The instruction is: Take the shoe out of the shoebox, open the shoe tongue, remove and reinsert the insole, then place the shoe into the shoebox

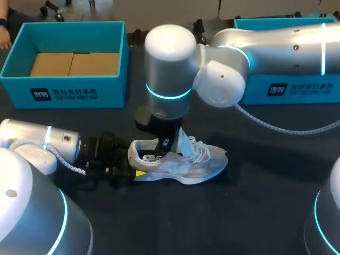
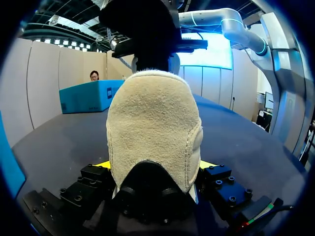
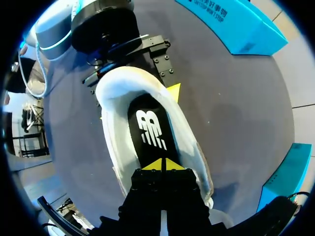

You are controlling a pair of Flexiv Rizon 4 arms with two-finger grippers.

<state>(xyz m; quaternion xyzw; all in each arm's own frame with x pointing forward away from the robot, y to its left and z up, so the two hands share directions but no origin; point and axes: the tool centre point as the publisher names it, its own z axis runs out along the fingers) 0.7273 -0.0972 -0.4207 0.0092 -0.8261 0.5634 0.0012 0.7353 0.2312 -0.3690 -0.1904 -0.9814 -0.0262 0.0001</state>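
Note:
A white sneaker (image 1: 183, 162) lies on the dark table, toe pointing right. At its heel my left gripper (image 1: 136, 169) stands wide, with one yellow fingertip (image 2: 102, 164) against each side of the beige heel (image 2: 152, 123). It is shut on the shoe. My right gripper (image 3: 161, 165) comes down from above into the shoe's opening. Its two yellow tips are pressed together on the black insole (image 3: 150, 129), which lies flat inside the shoe (image 3: 114, 147). In the head view the shoe hides those fingers. The laces are loose over the tongue (image 1: 197, 149).
An open teal shoebox (image 1: 69, 91) with a cardboard floor stands at the back left. A second teal box (image 1: 297, 87) sits at the back right, behind my right arm. Bare table lies in front of the shoe.

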